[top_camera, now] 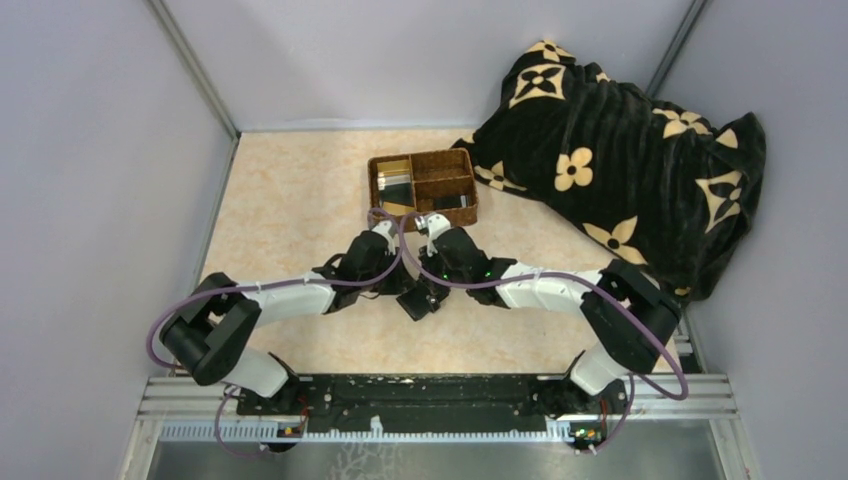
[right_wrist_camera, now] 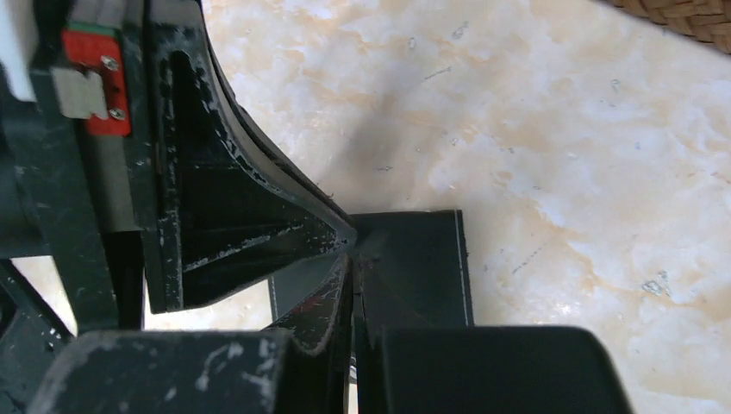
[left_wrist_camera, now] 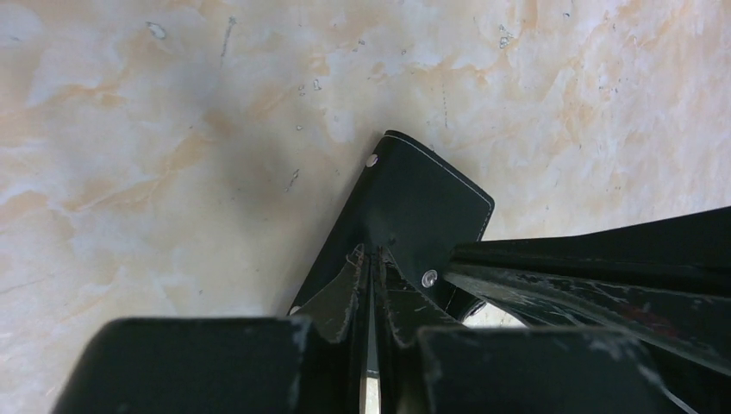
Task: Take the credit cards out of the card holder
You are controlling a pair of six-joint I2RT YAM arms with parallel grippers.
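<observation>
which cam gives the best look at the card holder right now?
Left wrist: the card holder sits mid-frame, with its black face, stitched edge and metal studs clear. Top external shows only a small, partly covered dark shape. Right wrist shows just one black strip of it.

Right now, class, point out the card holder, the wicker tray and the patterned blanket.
card holder [left_wrist_camera: 422, 203]: left wrist view, black outer face.
wicker tray [top_camera: 424, 154]: top external view, far rim.
patterned blanket [top_camera: 620, 170]: top external view, its middle.

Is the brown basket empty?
Not empty. The brown wicker divided tray has flat gold and grey cards lying in its left compartments.
</observation>
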